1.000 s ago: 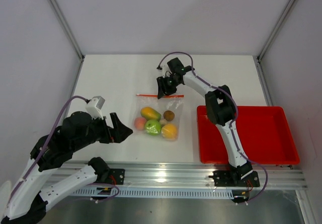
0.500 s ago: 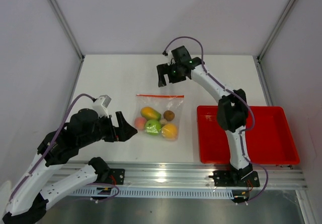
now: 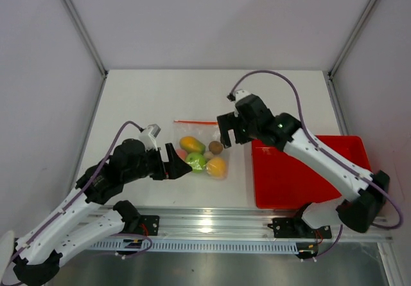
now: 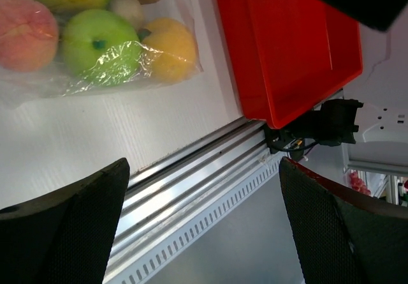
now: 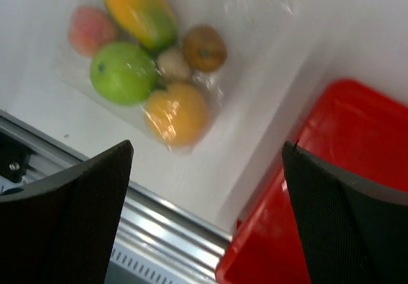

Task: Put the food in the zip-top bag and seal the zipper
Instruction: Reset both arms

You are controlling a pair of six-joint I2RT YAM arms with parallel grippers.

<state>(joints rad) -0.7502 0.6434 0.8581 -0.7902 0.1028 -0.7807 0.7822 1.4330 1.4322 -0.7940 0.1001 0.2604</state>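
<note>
Food (image 3: 200,157) all in bag (image 3: 221,134), flat on bench (image 3: 141,99). L fingers (image 3: 179,164) wide, empty, at bag's left edge; R fingers (image 3: 229,132) wide, empty, over its right. Seal step: zipper (image 3: 192,121) prob. just pressed shut.

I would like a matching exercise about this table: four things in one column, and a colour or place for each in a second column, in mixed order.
Column one:
1 mango
2 kiwi
3 tray
4 zipper

Column two:
A brown, inside the bag
B red, to the right of the bag
C yellow-green, inside the bag
D along the bag's far edge

Pairs: 1-C, 2-A, 3-B, 4-D
</note>
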